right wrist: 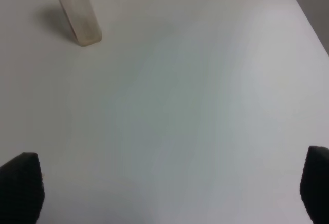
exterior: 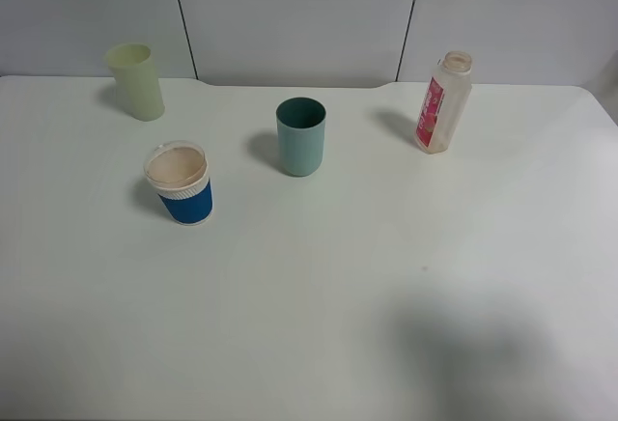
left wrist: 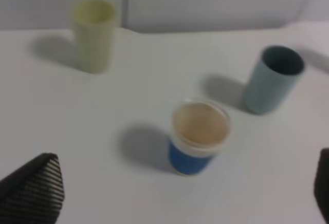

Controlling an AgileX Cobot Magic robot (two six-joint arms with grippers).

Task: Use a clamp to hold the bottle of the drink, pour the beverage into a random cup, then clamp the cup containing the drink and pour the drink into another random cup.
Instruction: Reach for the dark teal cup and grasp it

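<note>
Left gripper (left wrist: 176, 203): jaws spread wide, holding nothing, poised above white table (exterior: 319, 334), facing three cups. Right gripper (right wrist: 168, 190): jaws likewise wide, holding nothing, over bare tabletop. Grippers visible in wrist views only. Broad free surface across near half of table.
Nearest: blue paper cup with white rim (exterior: 180, 182).
Behind it, centre: teal plastic tumbler (exterior: 300, 136), upright, well apart from neighbours.
Right rear: translucent whitish bottle with pink-red label (exterior: 443, 102), standing near far edge; right wrist view shows only its lower body.
Left rear: pale yellow-green tumbler (exterior: 135, 81), at far edge.
</note>
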